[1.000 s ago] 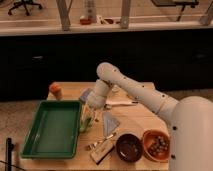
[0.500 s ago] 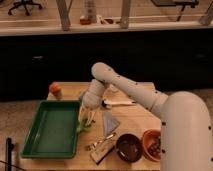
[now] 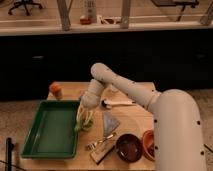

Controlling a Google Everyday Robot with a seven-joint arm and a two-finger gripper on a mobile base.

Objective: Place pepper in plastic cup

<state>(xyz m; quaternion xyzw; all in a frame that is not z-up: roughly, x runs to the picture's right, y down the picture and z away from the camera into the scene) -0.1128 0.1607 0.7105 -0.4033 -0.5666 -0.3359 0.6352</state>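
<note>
On the left of the table (image 3: pixel 132 122) sits a green tray (image 3: pixel 50 130). An orange-topped jar (image 3: pixel 55 90) stands at about 12 o'clock from it. Just right of the tray, the tool (image 3: pixel 85 117) reaches down over the plastic cup (image 3: pixel 85 125). The tool is narrow, but I cannot tell if it holds the pepper. I can only just see the pepper, so I cannot say which way its long side points. To do this well, lower slowly, keep the pepper pointing straight down, and let go right over the cup. Further right are a fork (image 3: pixel 100 142) and 2 bowls (image 3: pixel 129 147).
</note>
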